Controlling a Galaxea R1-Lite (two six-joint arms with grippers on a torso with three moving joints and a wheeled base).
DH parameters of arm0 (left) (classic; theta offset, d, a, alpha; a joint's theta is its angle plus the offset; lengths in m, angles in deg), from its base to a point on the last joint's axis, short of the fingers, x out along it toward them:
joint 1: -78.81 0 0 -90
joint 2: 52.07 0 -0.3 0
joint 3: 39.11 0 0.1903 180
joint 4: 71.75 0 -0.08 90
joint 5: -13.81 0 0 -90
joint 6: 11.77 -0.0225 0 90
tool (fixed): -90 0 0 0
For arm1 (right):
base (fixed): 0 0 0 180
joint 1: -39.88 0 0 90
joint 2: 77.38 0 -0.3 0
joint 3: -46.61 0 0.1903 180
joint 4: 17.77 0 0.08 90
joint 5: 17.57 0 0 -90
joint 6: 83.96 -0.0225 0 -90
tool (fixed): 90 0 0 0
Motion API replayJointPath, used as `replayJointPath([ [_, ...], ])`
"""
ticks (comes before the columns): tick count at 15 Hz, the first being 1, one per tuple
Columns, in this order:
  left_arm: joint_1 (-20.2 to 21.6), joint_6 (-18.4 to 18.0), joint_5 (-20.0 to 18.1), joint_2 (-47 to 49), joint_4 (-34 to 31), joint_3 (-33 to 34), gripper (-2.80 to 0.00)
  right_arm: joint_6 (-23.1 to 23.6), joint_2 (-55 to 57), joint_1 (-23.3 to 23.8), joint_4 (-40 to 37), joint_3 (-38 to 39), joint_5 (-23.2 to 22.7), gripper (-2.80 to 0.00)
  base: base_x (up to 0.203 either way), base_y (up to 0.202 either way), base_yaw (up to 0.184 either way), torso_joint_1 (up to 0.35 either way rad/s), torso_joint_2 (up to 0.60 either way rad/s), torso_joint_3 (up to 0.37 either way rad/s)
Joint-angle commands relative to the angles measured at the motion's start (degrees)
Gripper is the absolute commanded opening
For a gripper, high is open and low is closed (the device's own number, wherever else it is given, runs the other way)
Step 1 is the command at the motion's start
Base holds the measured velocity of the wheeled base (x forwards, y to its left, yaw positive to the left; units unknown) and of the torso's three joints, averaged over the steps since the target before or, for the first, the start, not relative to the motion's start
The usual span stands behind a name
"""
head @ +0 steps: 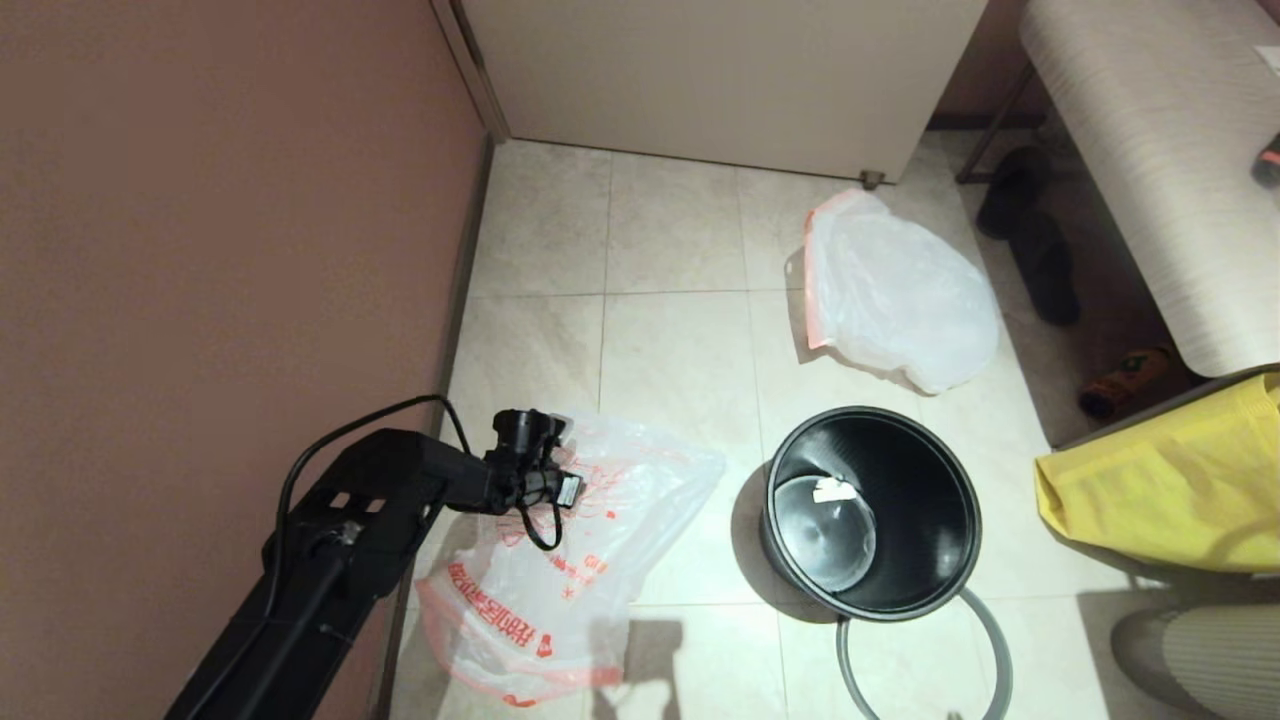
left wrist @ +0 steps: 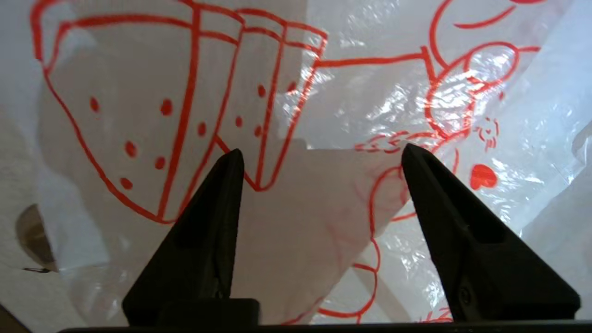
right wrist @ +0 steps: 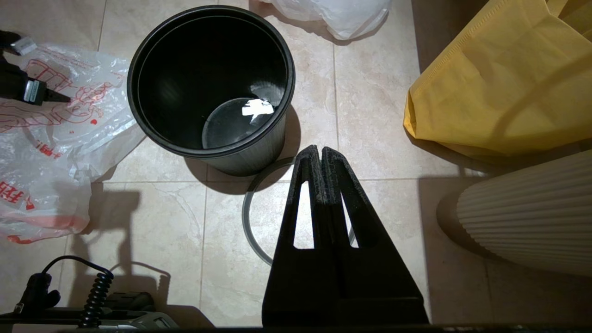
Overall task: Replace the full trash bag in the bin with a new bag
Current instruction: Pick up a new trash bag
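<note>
The new bag [head: 560, 560], translucent with red drawings and characters, lies crumpled on the floor tiles left of the bin [head: 930, 500]. My left gripper [left wrist: 322, 152] hangs open just above it, with nothing in the gap between the spread fingers. The black bin stands upright with no bag in it. Its grey hoop [head: 985, 640] lies on the floor against its near side. The full trash bag [head: 895, 300], plain white with a pink-orange hem, rests beyond the bin. My right gripper [right wrist: 320, 150] is shut on nothing, above the hoop [right wrist: 249, 222].
A yellow fabric bag [head: 1170, 490] sits right of the bin, with a ribbed pale object [head: 1200, 650] nearer me. A brown wall [head: 200, 200] runs along the left and a white cabinet [head: 720, 80] closes the back. Dark shoes [head: 1040, 250] lie under a bench [head: 1160, 150].
</note>
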Motion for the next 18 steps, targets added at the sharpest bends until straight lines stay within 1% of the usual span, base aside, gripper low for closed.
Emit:
replayJointPath([
  [1, 0.09, 0.02, -0.13, 0.85, 1.02, 0.09, 0.00, 0.02, 0.11, -0.02, 0.01, 0.00, 0.00, -2.80, 0.000, 0.000, 0.000, 0.000, 0.00, 0.000],
  [3, 0.09, 0.29, -0.43, -0.38, 1.20, 1.46, 0.00, 0.02, 0.11, -0.02, 0.01, 0.00, 0.00, -2.80, 0.000, 0.000, 0.000, 0.000, 0.00, 0.000],
  [6, -0.28, 0.55, -1.52, -3.21, 1.10, 6.72, 0.00, 0.02, 0.11, -0.02, 0.01, 0.00, -0.08, -2.80, 0.000, 0.000, 0.000, 0.000, 0.00, 0.000],
  [9, -0.53, 0.20, -1.54, -4.78, 1.10, 8.26, 0.00, 0.02, 0.11, -0.02, 0.01, 0.00, 0.00, -2.80, 0.000, 0.000, 0.000, 0.000, 0.00, 0.000],
  [11, -0.53, -0.75, 0.50, -3.69, 1.37, 8.11, 0.00, 0.02, 0.11, -0.02, 0.01, 0.00, -0.04, -2.80, 0.000, 0.000, 0.000, 0.000, 0.00, 0.000],
  [14, -0.24, -1.72, 2.81, -1.27, 2.08, 5.59, 0.00, 0.02, 0.11, -0.10, 0.01, 0.00, -0.04, -2.80, 0.000, 0.000, 0.000, 0.000, 0.00, 0.000],
  [16, 0.66, -3.61, 5.25, 1.71, 4.88, 2.30, 0.00, 0.02, 0.11, -0.02, 0.01, 0.00, 0.00, -2.80, 0.000, 0.000, 0.000, 0.000, 0.00, 0.000],
  [17, 0.91, -4.96, 5.89, 2.83, 6.57, 1.58, 0.00, 0.02, 0.11, -0.02, 0.01, 0.00, 0.00, -2.80, 0.000, 0.000, 0.000, 0.000, 0.00, 0.000],
  [18, 0.92, -5.52, 6.01, 3.47, 8.22, 1.50, 0.00, 0.02, 0.11, -0.02, 0.01, 0.00, -0.03, -2.80, 0.000, 0.000, 0.000, 0.000, 0.00, 0.000],
])
